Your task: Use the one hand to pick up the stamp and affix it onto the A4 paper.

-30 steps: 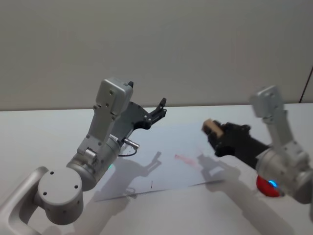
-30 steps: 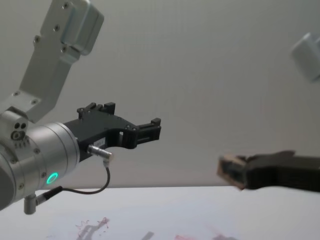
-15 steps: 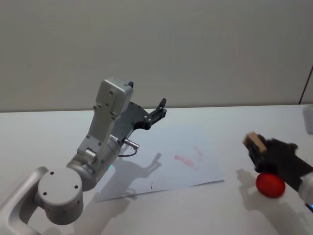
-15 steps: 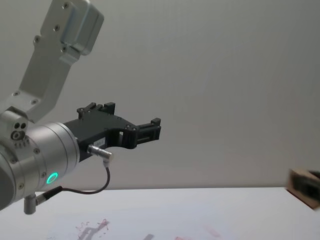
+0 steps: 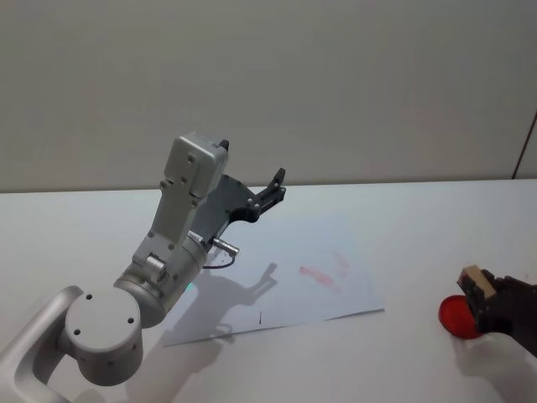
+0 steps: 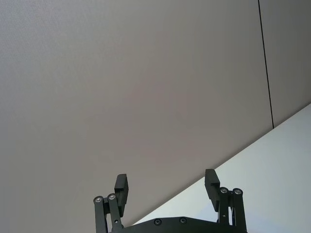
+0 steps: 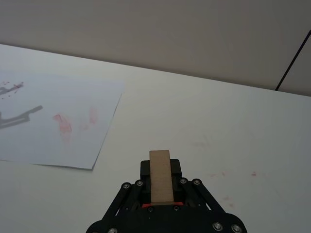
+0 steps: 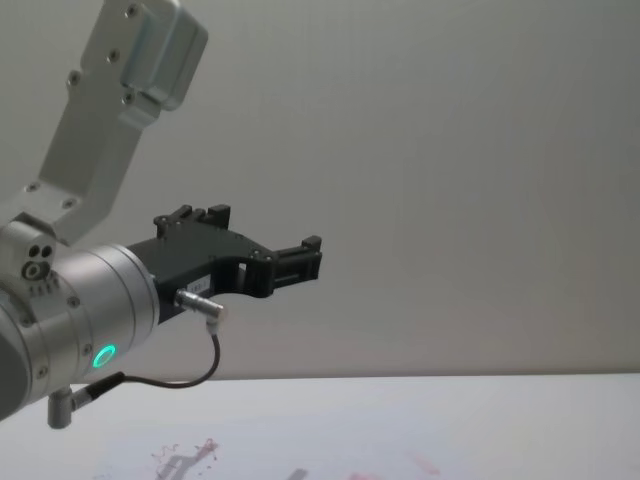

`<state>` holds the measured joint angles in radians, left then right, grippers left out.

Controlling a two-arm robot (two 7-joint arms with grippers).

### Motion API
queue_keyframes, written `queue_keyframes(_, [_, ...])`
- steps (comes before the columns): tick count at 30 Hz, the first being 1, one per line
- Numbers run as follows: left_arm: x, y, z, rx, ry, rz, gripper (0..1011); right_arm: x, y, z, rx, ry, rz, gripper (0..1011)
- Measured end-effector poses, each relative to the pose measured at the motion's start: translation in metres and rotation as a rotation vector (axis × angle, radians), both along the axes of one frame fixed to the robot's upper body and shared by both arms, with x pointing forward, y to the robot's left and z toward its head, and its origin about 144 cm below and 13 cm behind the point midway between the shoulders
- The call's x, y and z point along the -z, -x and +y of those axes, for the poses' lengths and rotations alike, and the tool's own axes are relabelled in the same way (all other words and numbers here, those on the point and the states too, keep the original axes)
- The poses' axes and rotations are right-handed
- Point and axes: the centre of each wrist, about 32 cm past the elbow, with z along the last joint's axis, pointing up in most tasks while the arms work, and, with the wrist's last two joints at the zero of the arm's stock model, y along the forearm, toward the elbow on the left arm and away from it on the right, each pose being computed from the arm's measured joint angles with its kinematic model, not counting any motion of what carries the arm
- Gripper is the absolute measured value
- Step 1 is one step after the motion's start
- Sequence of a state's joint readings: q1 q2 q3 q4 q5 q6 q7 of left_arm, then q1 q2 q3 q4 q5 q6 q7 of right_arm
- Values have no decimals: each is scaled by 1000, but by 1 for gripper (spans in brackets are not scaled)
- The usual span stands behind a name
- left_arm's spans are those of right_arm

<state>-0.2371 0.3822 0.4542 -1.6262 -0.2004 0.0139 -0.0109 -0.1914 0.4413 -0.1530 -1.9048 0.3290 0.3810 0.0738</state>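
Head view shows my right gripper [image 5: 480,290] low at the right edge of the white table [image 5: 403,218]. Its jaws pinch the stamp [image 5: 472,278], a small tan block. Just beside it I see a round red pad [image 5: 453,315]. The A4 paper [image 5: 285,277] lies well apart from the stamp, near the middle of the table, with red marks [image 5: 323,273] on it. My left gripper [image 5: 273,186] is parked up in the air above the far edge of the paper. Its jaws are spread wide and hold nothing.
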Motion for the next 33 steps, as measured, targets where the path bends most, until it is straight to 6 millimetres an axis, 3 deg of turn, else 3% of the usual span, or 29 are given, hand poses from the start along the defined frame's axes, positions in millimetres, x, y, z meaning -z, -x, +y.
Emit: queue_keyframes(33, [0,0,0,0,0,0,1001,22,-15,2,-44,68,88,217])
